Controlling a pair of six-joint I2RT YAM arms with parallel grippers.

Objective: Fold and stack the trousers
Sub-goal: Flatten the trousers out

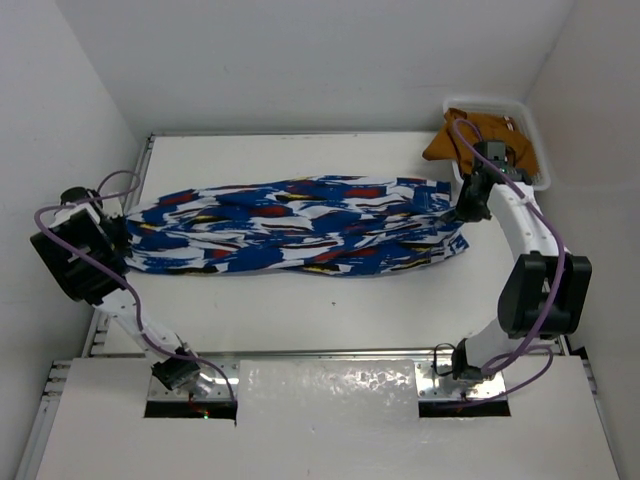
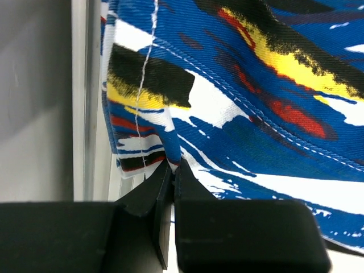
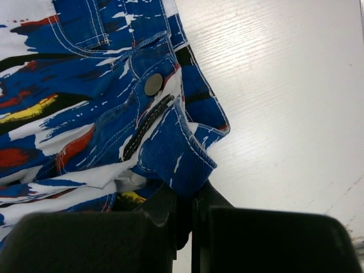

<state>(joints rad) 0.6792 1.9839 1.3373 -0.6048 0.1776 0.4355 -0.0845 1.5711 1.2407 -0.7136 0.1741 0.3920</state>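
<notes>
The trousers (image 1: 300, 225), royal blue with white, red, yellow and black patches, lie stretched left to right across the table. My left gripper (image 1: 122, 235) is shut on their hem end at the left; in the left wrist view the fingertips (image 2: 173, 166) pinch a fold of the printed cloth (image 2: 256, 102). My right gripper (image 1: 462, 212) is shut on the waist end at the right; in the right wrist view (image 3: 189, 193) it pinches the waistband (image 3: 182, 165) beside the metal button (image 3: 152, 84).
A white bin (image 1: 535, 135) at the back right holds a brown garment (image 1: 470, 135). The table's left edge rail (image 2: 85, 96) runs just beside my left gripper. White walls close in both sides and the back.
</notes>
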